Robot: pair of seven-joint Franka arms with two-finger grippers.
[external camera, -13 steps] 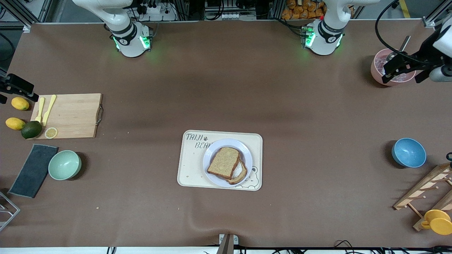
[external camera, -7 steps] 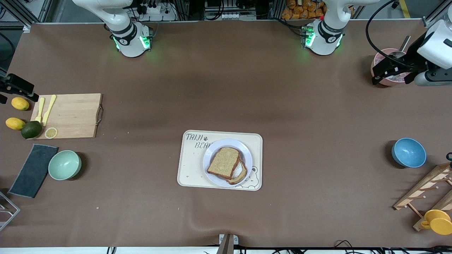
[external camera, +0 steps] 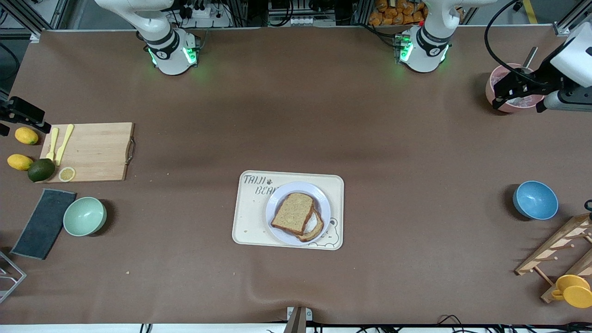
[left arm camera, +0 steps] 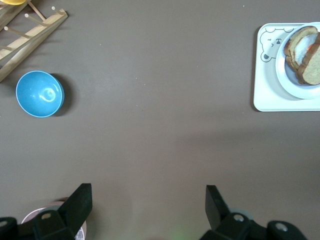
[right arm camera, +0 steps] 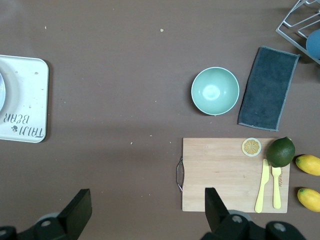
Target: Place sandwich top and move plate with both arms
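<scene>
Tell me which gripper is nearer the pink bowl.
Left. The left gripper hangs over the pink bowl at the left arm's end of the table, fingers open. The right gripper is at the right arm's end, by the cutting board.

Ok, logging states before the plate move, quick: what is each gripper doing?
Left gripper: open, holding nothing, over the pink bowl.
Right gripper: open, holding nothing, above the cutting board.

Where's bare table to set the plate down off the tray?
Bare stretches: between tray and mint bowl, between tray and blue bowl, and from the tray to the arm bases. Crowded: around the cutting board and the wooden rack.
</scene>
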